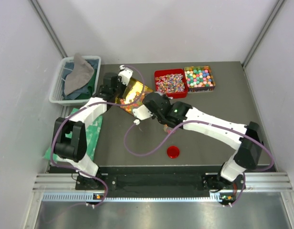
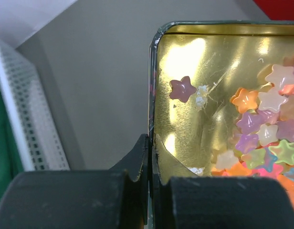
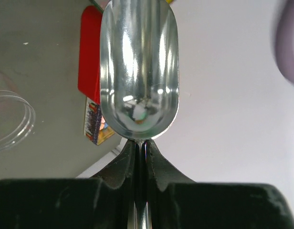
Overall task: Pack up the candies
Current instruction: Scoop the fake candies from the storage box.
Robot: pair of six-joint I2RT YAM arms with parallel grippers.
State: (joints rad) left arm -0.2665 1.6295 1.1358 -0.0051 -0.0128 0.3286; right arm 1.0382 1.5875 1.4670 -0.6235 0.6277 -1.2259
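Top external view: a dark desk [image 1: 209,133] carries a white basket [image 1: 58,93] at its far left corner. The left tool [image 2: 150,143] is clamped on the rim of a gold tin [image 2: 194,71]. Right of that tin, a red tray [image 1: 157,73] and a patterned tin [image 1: 213,78] touch side by side. The right tool [image 3: 141,148] is pinched tight on the handle of a metal scoop [image 3: 139,62]. A red lid [image 1: 173,151] lies near the front. Star-shaped candies [image 2: 266,129] heap at one end of the gold tin, with one purple star [image 2: 181,88] apart from them.
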